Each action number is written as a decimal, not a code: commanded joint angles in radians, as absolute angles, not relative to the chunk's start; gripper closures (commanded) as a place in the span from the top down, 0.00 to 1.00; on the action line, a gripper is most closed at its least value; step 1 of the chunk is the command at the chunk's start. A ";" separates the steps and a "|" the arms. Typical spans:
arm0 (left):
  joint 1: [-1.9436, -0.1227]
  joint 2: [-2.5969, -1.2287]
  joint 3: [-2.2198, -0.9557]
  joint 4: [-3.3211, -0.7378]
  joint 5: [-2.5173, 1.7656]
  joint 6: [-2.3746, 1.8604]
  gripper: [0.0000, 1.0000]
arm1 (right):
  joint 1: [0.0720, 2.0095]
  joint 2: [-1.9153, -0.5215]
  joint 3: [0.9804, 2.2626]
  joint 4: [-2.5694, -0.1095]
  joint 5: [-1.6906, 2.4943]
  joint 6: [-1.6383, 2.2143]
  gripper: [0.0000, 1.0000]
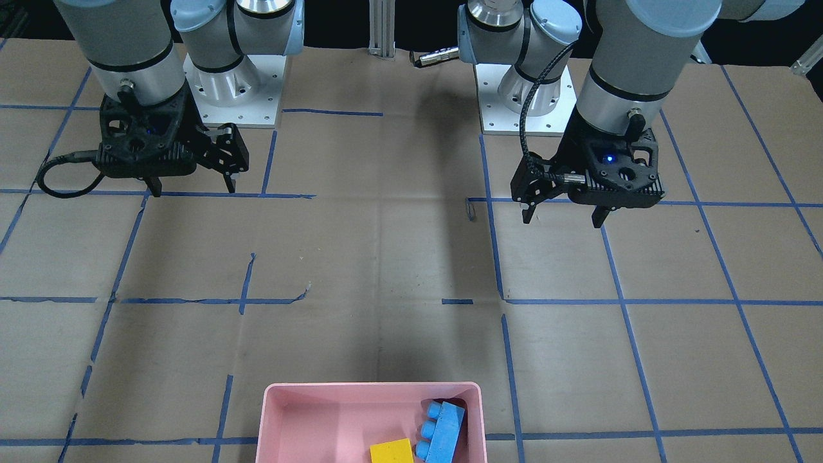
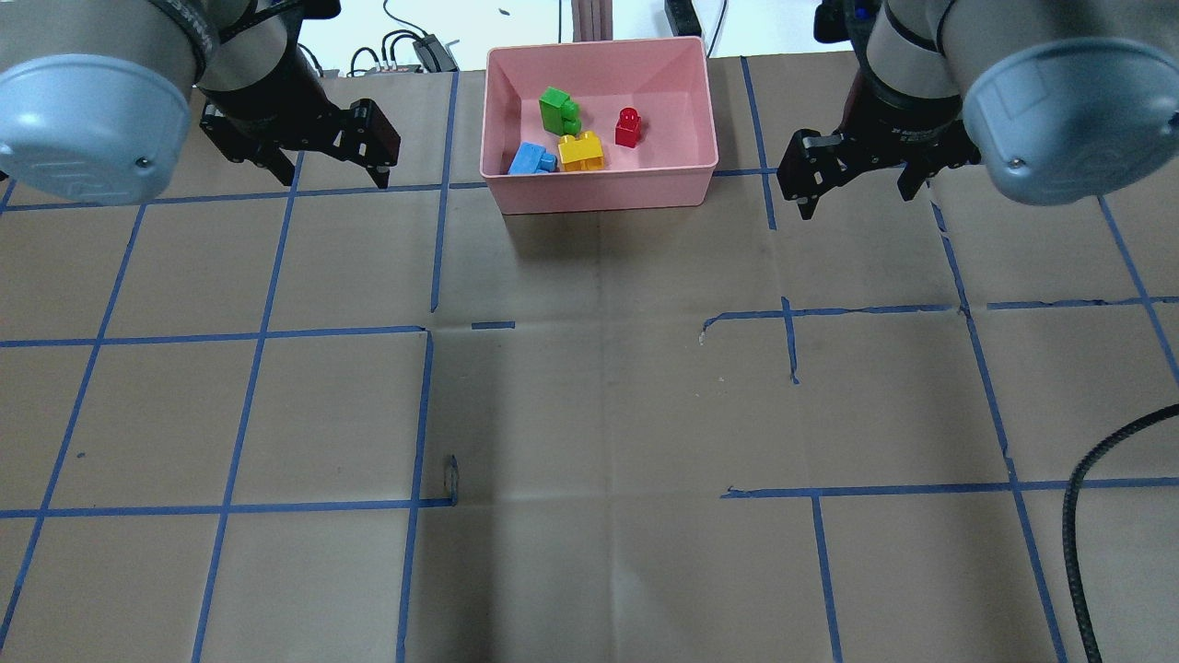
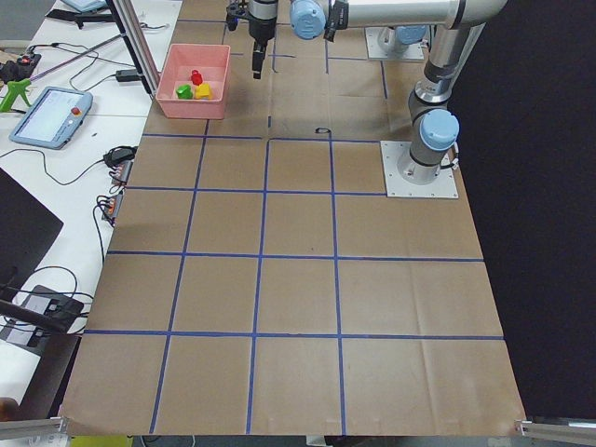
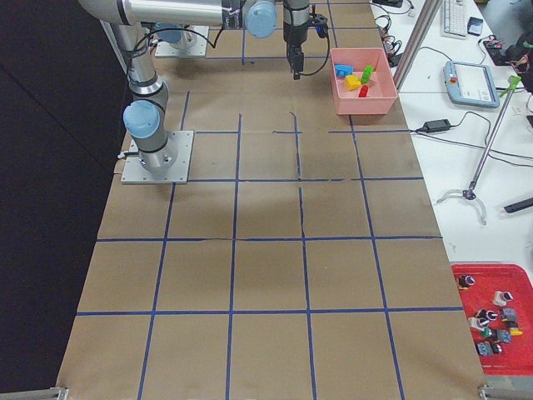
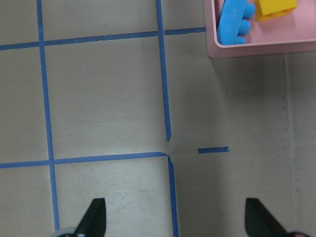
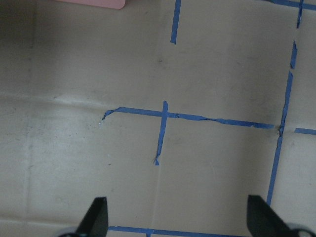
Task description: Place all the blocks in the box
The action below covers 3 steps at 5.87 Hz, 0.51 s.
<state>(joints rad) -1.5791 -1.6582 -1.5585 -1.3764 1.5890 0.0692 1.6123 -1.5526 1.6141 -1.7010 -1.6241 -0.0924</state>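
The pink box (image 2: 603, 191) stands at the table's far middle edge. In it lie the green block (image 2: 559, 110), the red block (image 2: 628, 127), the light blue block (image 2: 531, 159) and the yellow block (image 2: 581, 151). The front-facing view shows only the box's near part (image 1: 373, 388) with the blue block (image 1: 443, 429) and the yellow block (image 1: 391, 451). My left gripper (image 2: 332, 175) hovers left of the box, open and empty. My right gripper (image 2: 857, 203) hovers right of the box, open and empty. The left wrist view shows the box corner (image 5: 256, 49) beyond the open fingers (image 5: 94, 217).
Brown paper with a grid of blue tape lines (image 2: 428, 414) covers the table. A black cable (image 2: 1078, 516) loops in at the near right. The right wrist view shows bare paper, tape and a sliver of the box (image 6: 98, 4). Both arm bases (image 1: 238, 90) stand at the robot's side.
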 commanded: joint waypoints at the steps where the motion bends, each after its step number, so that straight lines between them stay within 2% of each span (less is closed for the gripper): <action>1: -1.578 -1.652 -1.562 -1.399 1.588 0.071 0.99 | 1.615 -1.594 1.620 -1.674 -1.617 -0.092 1.00; 3: -1.574 -1.649 -1.568 -1.401 1.559 0.080 0.99 | 1.617 -1.615 1.618 -1.669 -1.620 -0.092 1.00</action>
<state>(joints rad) -1.5762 -1.6506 -1.5648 -1.3990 1.5764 0.0769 1.6163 -1.6117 1.6192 -1.6685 -1.6187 -0.0921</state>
